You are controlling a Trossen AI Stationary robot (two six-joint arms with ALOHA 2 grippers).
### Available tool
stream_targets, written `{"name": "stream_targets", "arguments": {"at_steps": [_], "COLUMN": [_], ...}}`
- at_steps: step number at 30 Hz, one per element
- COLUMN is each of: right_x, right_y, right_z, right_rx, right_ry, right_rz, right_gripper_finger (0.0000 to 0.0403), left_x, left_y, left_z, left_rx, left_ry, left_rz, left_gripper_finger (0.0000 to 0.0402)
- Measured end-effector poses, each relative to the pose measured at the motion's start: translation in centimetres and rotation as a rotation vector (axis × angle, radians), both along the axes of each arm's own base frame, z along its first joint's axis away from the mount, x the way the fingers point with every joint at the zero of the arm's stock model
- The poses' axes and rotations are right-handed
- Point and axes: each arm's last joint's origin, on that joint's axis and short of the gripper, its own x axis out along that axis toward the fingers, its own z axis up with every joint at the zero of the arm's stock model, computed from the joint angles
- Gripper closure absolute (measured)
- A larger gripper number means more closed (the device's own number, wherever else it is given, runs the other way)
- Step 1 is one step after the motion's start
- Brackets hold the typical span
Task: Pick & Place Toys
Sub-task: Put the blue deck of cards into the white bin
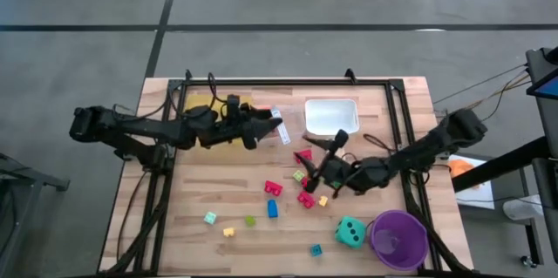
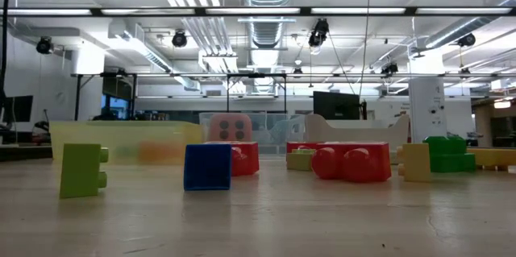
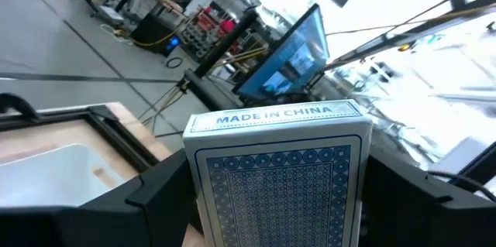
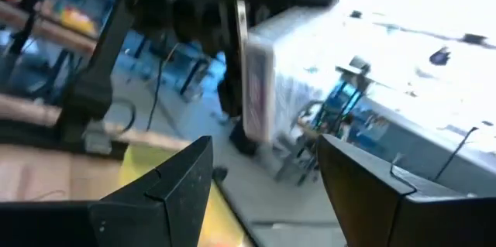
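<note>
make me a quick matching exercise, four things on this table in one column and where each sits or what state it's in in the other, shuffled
Things:
1. card box
2. teal die
3. purple cup
4. white tray

Places or states:
A. at the table's far edge, near the middle
B. held in the left pincer
C. at the table's near right corner
D. just left of the purple cup

Pairs: 1-B, 2-D, 3-C, 4-A

"MADE IN CHINA" is printed in blue capitals along the top edge of the blue-patterned card box (image 3: 283,173). No other text can be read.
</note>
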Motion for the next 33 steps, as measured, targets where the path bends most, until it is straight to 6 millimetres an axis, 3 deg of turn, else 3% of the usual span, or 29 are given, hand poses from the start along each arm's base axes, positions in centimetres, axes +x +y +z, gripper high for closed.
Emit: {"name": "stream_targets", "arguments": {"at_steps": [7, 17, 33], "right_x": [2.6, 6.1, 4.9], "right_y": [1.2, 2.2, 2.6], "right_z": [0.7, 1.0, 1.4], "right_rx": [-0.090, -0.133, -0.111], "right_ry": [-0.139, -0.136, -0.153], "right_rz": [-0.061, -0.146, -0.180], "right_gripper_finger": [0.0173, 0.0173, 0.0173], "left_x": [0.0, -0.1, -0.1], "left_y": [0.1, 0.0, 0.1], "left_z": [0.2, 0.6, 0.6], "left_rx": [-0.004, -0.001, 0.007], "left_ry": [-0.018, -0.066, -0.063], "left_rz": [-0.017, -0.048, -0.068], "left_gripper_finger": [0.0111, 0.0111, 0.0111]}}
